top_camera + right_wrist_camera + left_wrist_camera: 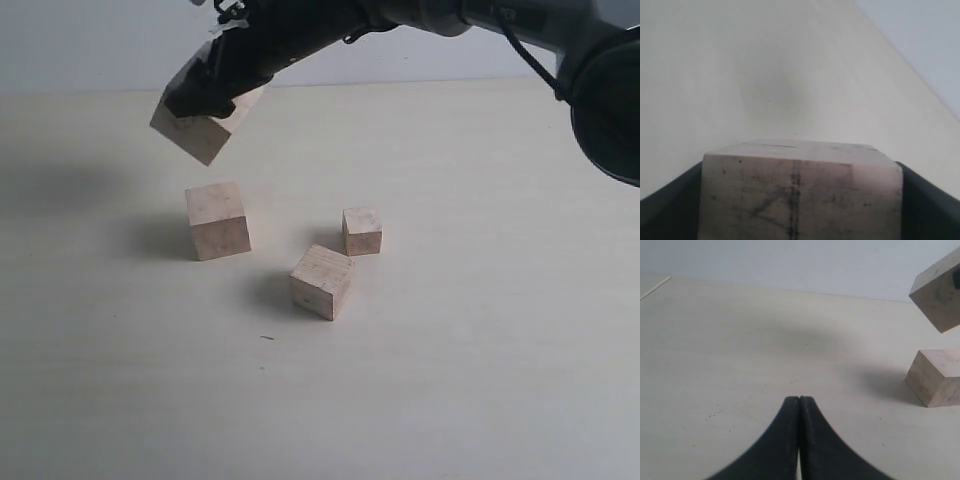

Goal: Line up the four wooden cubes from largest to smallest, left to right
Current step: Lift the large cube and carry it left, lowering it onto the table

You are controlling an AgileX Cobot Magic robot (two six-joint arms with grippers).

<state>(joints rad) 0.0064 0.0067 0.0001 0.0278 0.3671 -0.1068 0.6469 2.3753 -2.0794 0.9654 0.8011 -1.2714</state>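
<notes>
The largest wooden cube, marked with dark scuffs, hangs tilted in the air at the upper left, with my right gripper shut on it after reaching across from the right. Below it three pale cubes rest on the table: a big one, a middle one and the smallest. The left wrist view shows my left gripper shut and empty above bare table, with the held cube and the big cube off to one side.
The pale table stretches wide around the cubes, with bare room left of the big cube and along the front. A grey wall stands behind. The right arm's dark body fills the upper right corner.
</notes>
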